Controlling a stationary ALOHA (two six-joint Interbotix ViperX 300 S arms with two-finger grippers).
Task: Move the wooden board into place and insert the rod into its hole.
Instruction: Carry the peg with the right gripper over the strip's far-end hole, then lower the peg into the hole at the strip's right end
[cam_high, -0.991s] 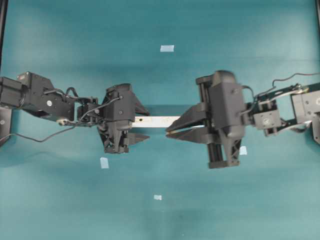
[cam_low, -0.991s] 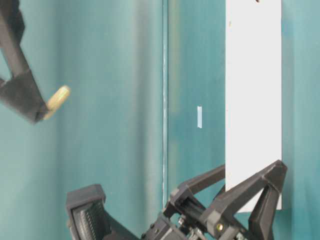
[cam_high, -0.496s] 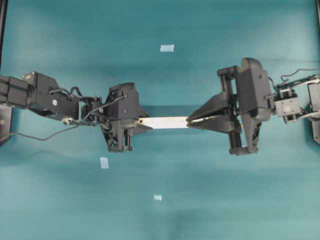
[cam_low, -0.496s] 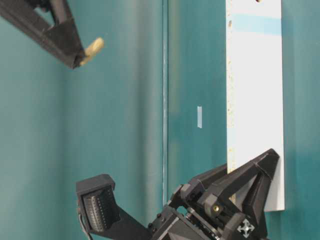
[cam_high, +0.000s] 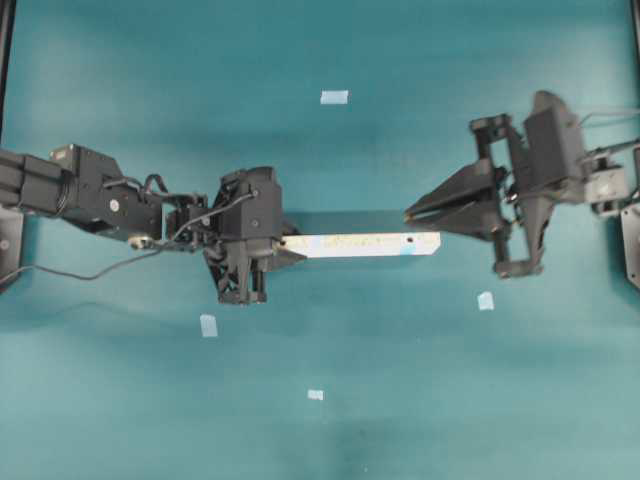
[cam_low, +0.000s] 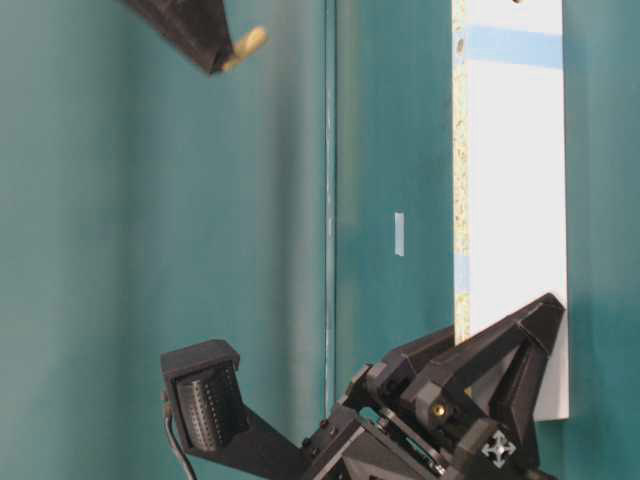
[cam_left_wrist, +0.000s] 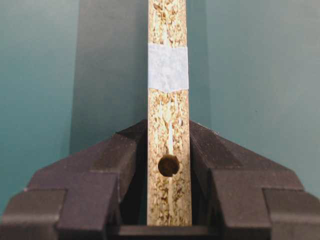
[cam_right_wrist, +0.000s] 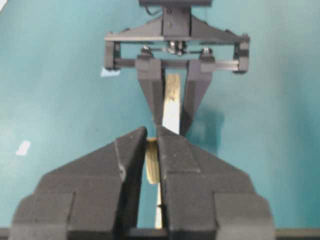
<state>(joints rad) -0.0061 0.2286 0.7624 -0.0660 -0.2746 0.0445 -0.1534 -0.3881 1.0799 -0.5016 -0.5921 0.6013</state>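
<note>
At centre table, the long, narrow pale speckled particleboard strip (cam_high: 358, 244) stands on its thin edge, its nine-o'clock end pinched between the nearly closed jaws of the left gripper (cam_high: 283, 246), a dark hole in its edge showing between the fingers (cam_left_wrist: 120, 160). Off at three o'clock, lifted clear of the board, the right gripper (cam_high: 410, 215) has its jaws almost together on the tiny cream-white cylindrical peg (cam_low: 246, 43).
</note>
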